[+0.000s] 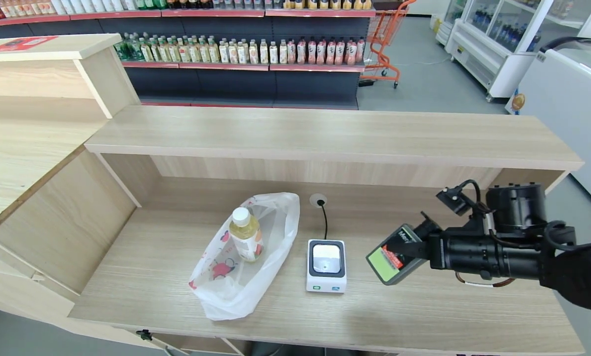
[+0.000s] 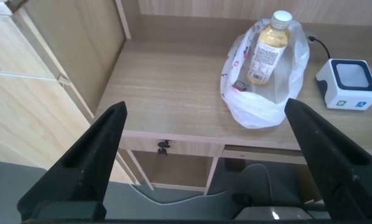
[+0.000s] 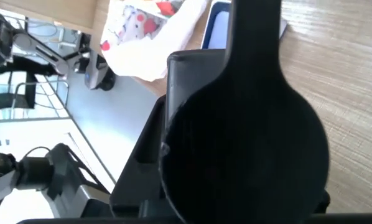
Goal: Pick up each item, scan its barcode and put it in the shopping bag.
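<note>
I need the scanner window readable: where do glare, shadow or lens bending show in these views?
Head view: pale glare fills the scanner window; a faint shadow lies on the counter under the right tool and its small box; the lines of the far shelf bow slightly. Right wrist view: tool and box form a dark, backlit mass.

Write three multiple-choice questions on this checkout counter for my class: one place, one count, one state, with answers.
1. Where is the bottle? A in the shopping bag; B on the floor; C on the upper ledge.
2. How many bottles are in it? A none; B one; C three.
3. The right gripper is: A open; B shut on a box; C shut on the bottle.
Answers: 1A, plastic surrounds it; 2B, a single bottle shows; 3B, its jaws clamp the dark box.
</note>
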